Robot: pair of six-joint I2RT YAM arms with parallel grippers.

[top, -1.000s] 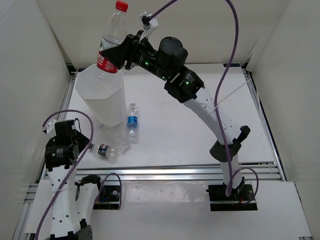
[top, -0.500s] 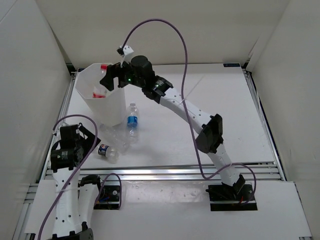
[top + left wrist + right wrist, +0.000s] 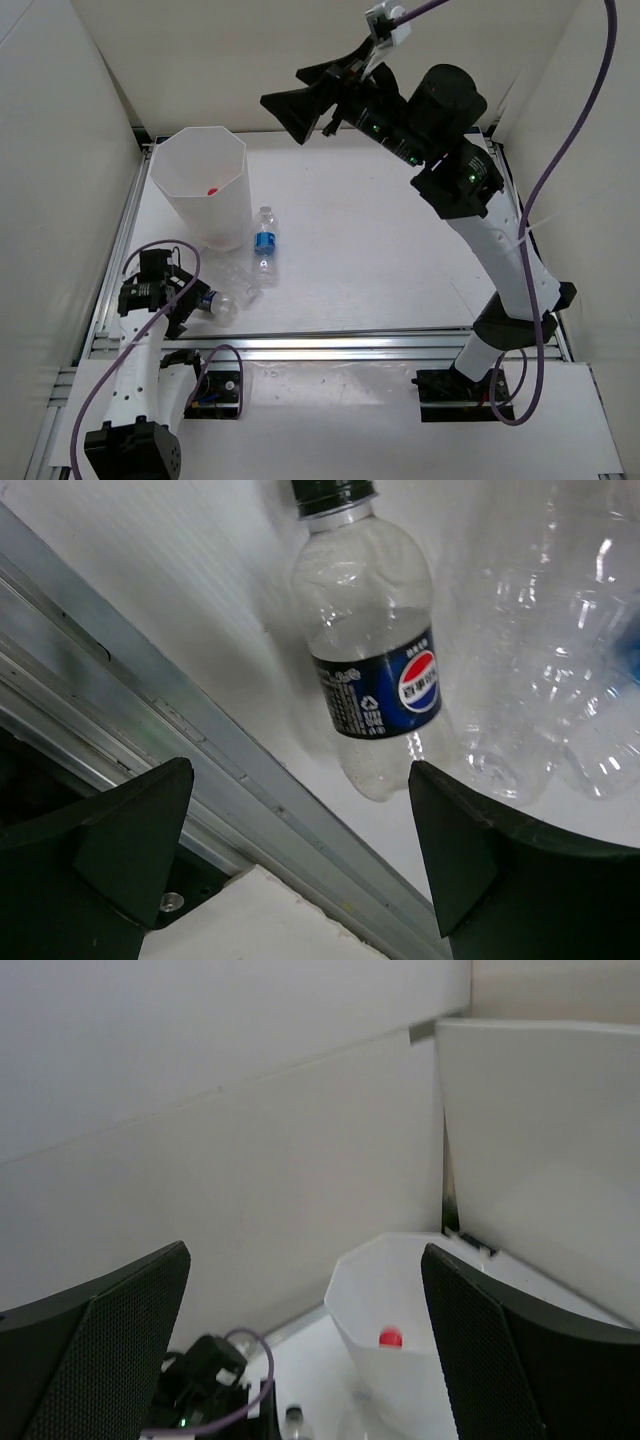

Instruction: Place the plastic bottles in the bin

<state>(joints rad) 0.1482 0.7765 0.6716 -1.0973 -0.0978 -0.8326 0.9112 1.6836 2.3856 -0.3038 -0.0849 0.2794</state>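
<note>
Left wrist view had the left gripper (image 3: 300, 815) spread wide and empty above the black-capped bottle (image 3: 372, 670), which lay by the aluminium rail (image 3: 150, 730), just beside the unlabelled bottle (image 3: 520, 670). Closing there might have caught the neighbour or rolled the round body away. The right gripper (image 3: 312, 90) hung high, jaws apart. The red cap (image 3: 211, 190) showed inside the bin (image 3: 228, 215), with the blue-labelled bottle (image 3: 264, 243) beside it.

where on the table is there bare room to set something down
The table is bare from the blue-label bottle across to its right edge. Crowded: the near-left corner, where it, a clear bottle and a black-cap bottle cluster between the bin and the front rail.
</note>
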